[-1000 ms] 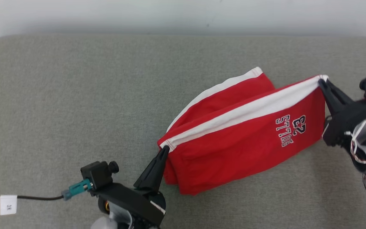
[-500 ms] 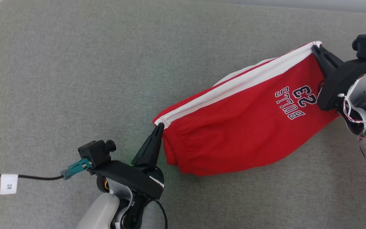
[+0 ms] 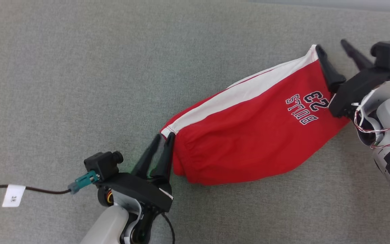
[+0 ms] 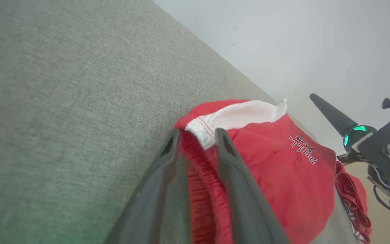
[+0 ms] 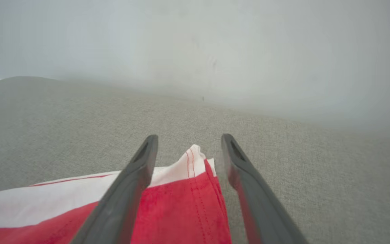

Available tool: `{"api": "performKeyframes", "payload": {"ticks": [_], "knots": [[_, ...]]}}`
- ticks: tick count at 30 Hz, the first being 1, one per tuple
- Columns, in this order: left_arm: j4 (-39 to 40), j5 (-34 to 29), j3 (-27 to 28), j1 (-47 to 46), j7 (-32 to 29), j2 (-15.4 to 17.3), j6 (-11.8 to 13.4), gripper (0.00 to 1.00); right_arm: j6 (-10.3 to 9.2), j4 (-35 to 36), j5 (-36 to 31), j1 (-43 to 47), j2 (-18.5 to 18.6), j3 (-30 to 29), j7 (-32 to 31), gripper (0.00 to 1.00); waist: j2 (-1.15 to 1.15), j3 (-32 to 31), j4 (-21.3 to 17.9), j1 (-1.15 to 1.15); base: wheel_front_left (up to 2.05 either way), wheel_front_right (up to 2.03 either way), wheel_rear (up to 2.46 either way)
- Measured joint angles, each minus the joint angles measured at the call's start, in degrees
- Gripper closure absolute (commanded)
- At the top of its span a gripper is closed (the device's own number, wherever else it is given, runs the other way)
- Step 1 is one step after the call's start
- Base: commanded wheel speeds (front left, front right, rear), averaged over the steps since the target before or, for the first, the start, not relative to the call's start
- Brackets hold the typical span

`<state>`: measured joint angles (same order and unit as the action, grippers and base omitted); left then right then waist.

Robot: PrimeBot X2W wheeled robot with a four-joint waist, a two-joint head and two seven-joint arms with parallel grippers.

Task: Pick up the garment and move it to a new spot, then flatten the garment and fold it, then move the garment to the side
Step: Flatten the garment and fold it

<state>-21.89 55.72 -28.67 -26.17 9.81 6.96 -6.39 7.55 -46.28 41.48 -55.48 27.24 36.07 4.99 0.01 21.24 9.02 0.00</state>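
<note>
Grey cushion (image 3: 80,67) is bearing the red shorts (image 3: 249,142), white-striped, seemingly lying slack; my left gripper (image 3: 164,135) is gaping narrowly, my right gripper (image 3: 331,44) standing wide.

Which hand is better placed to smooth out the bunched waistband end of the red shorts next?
Left. The left hand sits open right at the gathered waistband of the red shorts, its fingers on either side of the elastic. The right hand is open at the opposite hem corner, far from the bunching.
</note>
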Motion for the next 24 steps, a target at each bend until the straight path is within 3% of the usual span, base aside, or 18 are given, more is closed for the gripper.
{"api": "performKeyframes", "payload": {"ticks": [5, 12, 16, 20, 24], "knots": [[0.6, -5.4, -0.2, 1.8, 3.0, 2.1, 4.3, 0.0, 0.0, 0.1, 1.2, 3.0, -0.8, -1.3, 8.4, 0.0, 0.0, -2.1, -0.8, 0.0, 0.0, 0.0, 0.0], [10.5, -18.0, 0.3, 9.6, 5.1, 5.7, 13.0, 0.0, 0.0, 4.1, 2.7, 15.0, -2.3, -3.6, 9.9, 0.0, -0.01, -6.3, -2.3, -0.01, 0.0, 0.0, 0.0], [18.0, -26.3, 0.6, 14.8, 5.2, 6.8, 17.4, 0.0, 0.0, 6.7, 7.5, 21.6, -3.5, -7.1, 10.0, 0.0, -0.01, -8.7, -3.1, -0.01, 0.0, 0.0, 0.0], [22.2, -33.3, -1.0, 19.9, 5.2, 7.0, 19.7, 0.0, 0.0, 8.3, 12.7, 26.0, -2.9, -8.9, 9.7, 0.0, -0.01, -10.6, -3.0, -0.02, 0.0, 0.0, 0.0], [23.2, -36.4, -2.9, 23.1, 5.2, 6.3, 20.0, 0.0, 0.0, 7.8, 17.0, 27.7, -1.7, -11.7, 8.7, 0.0, -0.01, -11.2, -1.5, -0.02, 0.0, 0.0, 0.0]]}}
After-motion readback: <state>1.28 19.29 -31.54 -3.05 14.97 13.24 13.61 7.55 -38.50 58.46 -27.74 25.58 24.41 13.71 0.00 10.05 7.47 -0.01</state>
